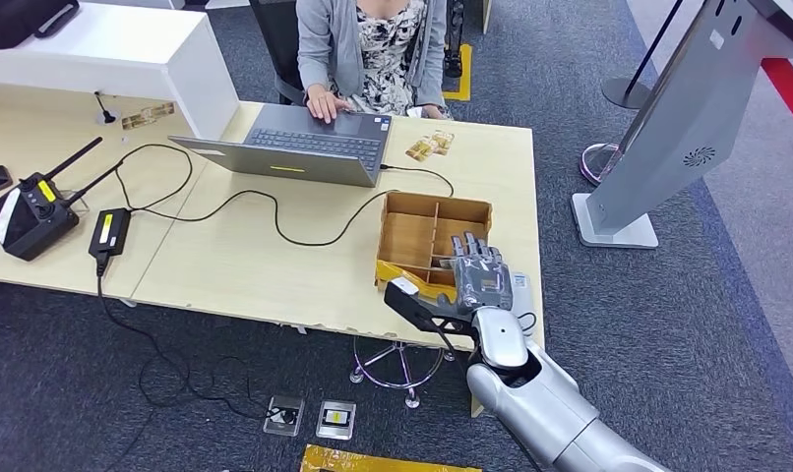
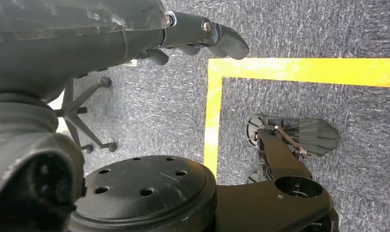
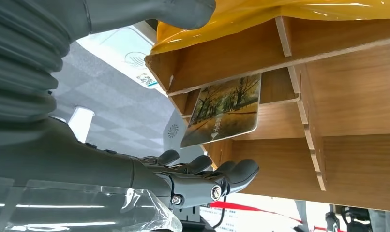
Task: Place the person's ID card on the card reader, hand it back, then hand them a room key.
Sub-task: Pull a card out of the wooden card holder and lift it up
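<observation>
Hovering right hand over wooden tray, room key just beyond fingertips

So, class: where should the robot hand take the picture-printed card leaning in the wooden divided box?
Pinch the picture-printed card at its free edge, which juts past the divider of the wooden divided box, coming from the box's open side, where the right robot hand is.

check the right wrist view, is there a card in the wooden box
Yes, a card printed with an autumn tree scene leans inside a compartment of the wooden box, just beyond the right hand's fingertips.
</observation>
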Controlling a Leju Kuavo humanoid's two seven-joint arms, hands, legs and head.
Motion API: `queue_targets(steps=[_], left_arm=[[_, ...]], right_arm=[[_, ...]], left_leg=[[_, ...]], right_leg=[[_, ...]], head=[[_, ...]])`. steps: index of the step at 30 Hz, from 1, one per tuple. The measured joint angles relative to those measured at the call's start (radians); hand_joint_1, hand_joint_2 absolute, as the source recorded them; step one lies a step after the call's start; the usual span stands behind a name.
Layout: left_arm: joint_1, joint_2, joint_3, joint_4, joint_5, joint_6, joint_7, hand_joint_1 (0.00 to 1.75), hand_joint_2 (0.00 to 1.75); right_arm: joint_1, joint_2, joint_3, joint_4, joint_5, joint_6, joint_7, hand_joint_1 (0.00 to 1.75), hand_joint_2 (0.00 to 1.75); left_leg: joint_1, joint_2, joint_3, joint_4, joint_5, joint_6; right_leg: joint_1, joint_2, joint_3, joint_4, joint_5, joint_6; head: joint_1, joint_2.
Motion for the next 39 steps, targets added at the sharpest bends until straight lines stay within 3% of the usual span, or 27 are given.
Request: queue_targets(steps=[1,16,39], left_arm=[[0.000,0.000,0.000,0.000,0.000,0.000,0.000,0.00,0.00],[0.000,0.000,0.000,0.000,0.003,0.010,0.000,0.00,0.00],[0.000,0.007,0.000,0.000,-0.022,0.002,0.003,0.00,0.00]], right_arm=[[0.000,0.000,0.000,0.001,0.002,-0.003,0.000,1.75,1.75],[0.012,0.000,-0.005,0.022,0.054,-0.060,-0.011,1.75,1.75],[0.043,0.018,-0.043,0.109,0.013,-0.132,-0.054,1.75,1.75]], left_leg=[[0.000,0.000,0.000,0.000,0.000,0.000],[0.000,0.000,0.000,0.000,0.000,0.000],[0.000,0.000,0.004,0.000,0.000,0.000]], right_leg=[[0.000,0.000,0.000,0.000,0.000,0.000],[0.000,0.000,0.000,0.000,0.000,0.000],[0.000,0.000,0.003,0.000,0.000,0.000]], head=[[0.000,0.000],[0.000,0.000],[0.000,0.000]])
